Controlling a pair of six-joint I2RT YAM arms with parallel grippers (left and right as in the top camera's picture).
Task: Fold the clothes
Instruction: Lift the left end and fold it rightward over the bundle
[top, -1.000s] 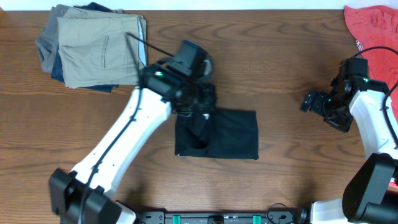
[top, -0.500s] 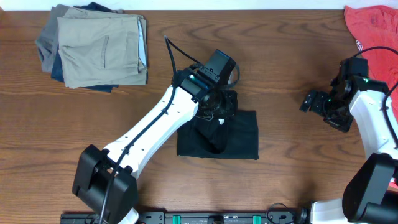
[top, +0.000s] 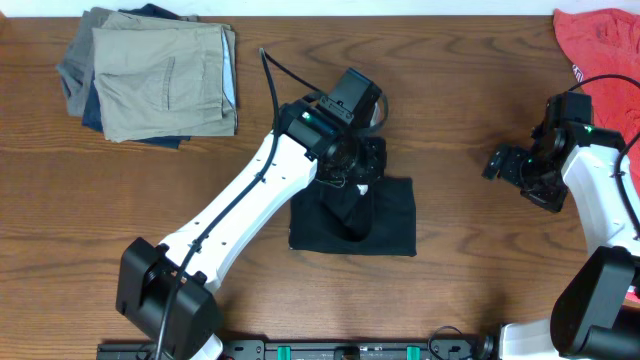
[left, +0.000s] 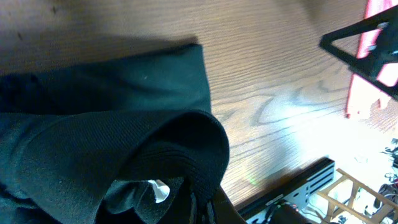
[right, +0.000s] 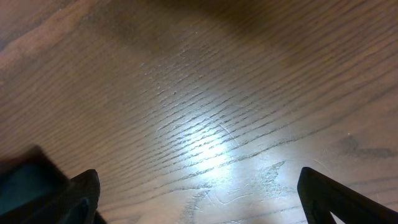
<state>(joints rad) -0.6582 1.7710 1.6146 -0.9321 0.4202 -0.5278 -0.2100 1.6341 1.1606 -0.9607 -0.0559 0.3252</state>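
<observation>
The black garment (top: 385, 215) lies folded into a rough rectangle at the table's middle. My left gripper (top: 352, 190) is over its upper middle part and is shut on a raised fold of the black fabric (left: 174, 143), with a small white tag showing under the fold. My right gripper (top: 500, 165) is open and empty over bare wood at the right, well apart from the garment; its two fingertips frame bare table in the right wrist view (right: 199, 193).
A stack of tan, grey and blue folded trousers (top: 150, 75) lies at the back left. A red-coral shirt (top: 600, 40) lies at the back right corner, next to the right arm.
My left gripper has carried the black fabric's left edge to the right over the garment, which now looks narrower. The right arm has not moved.
</observation>
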